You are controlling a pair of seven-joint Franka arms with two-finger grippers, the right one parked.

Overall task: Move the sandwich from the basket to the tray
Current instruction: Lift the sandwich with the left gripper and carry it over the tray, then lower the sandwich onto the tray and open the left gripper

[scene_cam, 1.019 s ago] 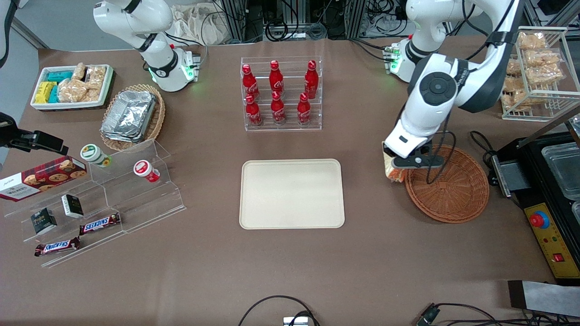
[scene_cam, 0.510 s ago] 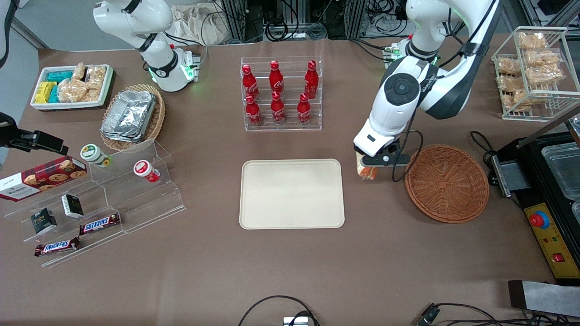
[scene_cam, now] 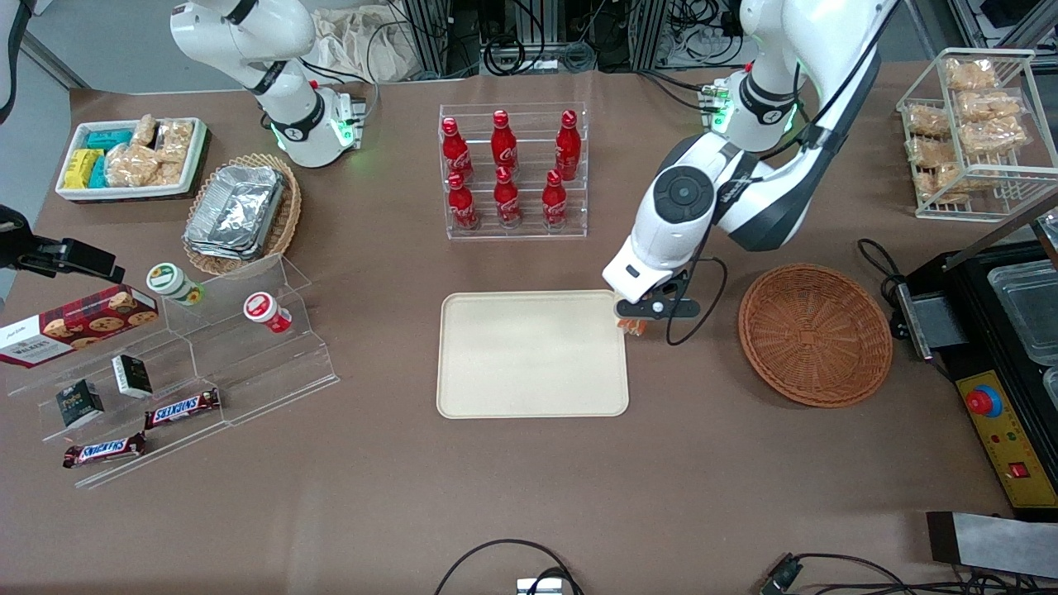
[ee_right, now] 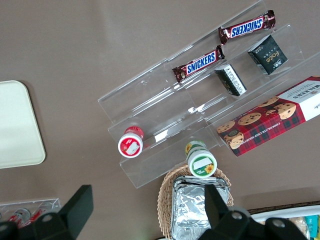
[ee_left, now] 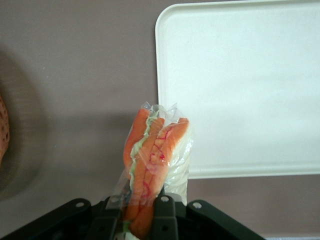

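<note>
My left gripper point(scene_cam: 638, 317) hangs above the tray's edge at the working arm's end, at the corner farther from the front camera. It is shut on the sandwich point(scene_cam: 634, 326), a clear-wrapped wedge with orange-red filling point(ee_left: 156, 155), pinched between the black fingers point(ee_left: 164, 212) of the gripper point(ee_left: 142, 212). The sandwich tip overlaps the rim of the cream-beige tray point(ee_left: 240, 85). The tray point(scene_cam: 529, 355) lies bare mid-table. The round reddish-brown basket point(scene_cam: 814, 335) sits empty toward the working arm's end, and only its edge point(ee_left: 3, 132) shows in the wrist view.
An acrylic rack of red bottles point(scene_cam: 512, 173) stands farther from the camera than the tray. A black cable point(scene_cam: 690, 318) loops down beside the gripper. A stepped acrylic shelf point(scene_cam: 248, 355) with snacks lies toward the parked arm's end. A black machine point(scene_cam: 1000, 347) flanks the basket.
The gripper has carried the sandwich from over the basket's rim sideways to the tray's edge. The basket is left empty.
</note>
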